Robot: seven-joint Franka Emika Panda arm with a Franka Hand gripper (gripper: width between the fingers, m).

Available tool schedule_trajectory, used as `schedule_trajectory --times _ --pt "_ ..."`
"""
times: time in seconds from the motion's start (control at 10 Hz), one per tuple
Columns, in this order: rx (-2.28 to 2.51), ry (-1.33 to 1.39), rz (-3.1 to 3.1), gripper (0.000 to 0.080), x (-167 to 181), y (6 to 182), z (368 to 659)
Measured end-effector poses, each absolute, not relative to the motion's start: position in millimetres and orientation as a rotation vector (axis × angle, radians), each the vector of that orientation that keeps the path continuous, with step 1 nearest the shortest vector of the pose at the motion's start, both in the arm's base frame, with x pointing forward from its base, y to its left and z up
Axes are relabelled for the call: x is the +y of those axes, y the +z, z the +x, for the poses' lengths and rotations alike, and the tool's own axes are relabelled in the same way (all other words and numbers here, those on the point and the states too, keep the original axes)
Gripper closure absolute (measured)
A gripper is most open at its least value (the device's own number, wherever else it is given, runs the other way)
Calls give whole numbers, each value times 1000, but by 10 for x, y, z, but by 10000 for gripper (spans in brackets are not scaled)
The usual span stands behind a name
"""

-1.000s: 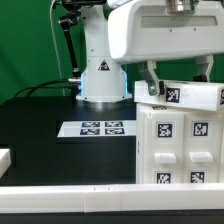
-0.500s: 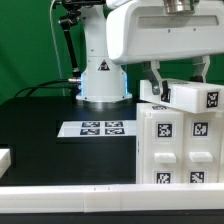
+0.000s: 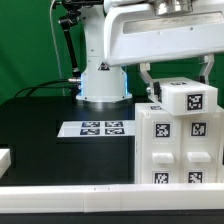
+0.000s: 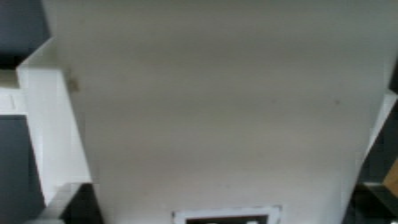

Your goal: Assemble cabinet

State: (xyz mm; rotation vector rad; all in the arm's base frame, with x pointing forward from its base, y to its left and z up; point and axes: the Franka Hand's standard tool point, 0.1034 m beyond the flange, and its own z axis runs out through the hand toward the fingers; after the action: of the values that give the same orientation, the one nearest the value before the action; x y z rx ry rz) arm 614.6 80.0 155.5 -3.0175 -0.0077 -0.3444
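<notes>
The cabinet body [image 3: 180, 146], a large white box with several black-and-white tags on its front, stands at the exterior view's right. My gripper [image 3: 177, 87] hangs just above its top and is shut on a separate white cabinet block [image 3: 187, 97], which shows two tags. The dark fingers [image 3: 147, 80] grip the block from both sides. In the wrist view the held white block [image 4: 214, 100] fills nearly the whole picture, with a tag [image 4: 226, 214] at its edge. Whether the block touches the body is hidden.
The marker board [image 3: 97, 128] lies flat on the black table near the white robot base [image 3: 100, 82]. A small white part [image 3: 5, 158] sits at the exterior view's left edge. A white rail [image 3: 70, 196] runs along the front.
The held block has turned in the gripper above the cabinet body. It showed as a long panel with two tags, and now it shows a shorter face toward the camera.
</notes>
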Motion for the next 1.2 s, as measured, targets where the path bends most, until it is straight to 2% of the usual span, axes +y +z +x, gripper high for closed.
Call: schedule_trajectory --times 1.2 --pt "1373 -253 -2574 240 862 1551 6144"
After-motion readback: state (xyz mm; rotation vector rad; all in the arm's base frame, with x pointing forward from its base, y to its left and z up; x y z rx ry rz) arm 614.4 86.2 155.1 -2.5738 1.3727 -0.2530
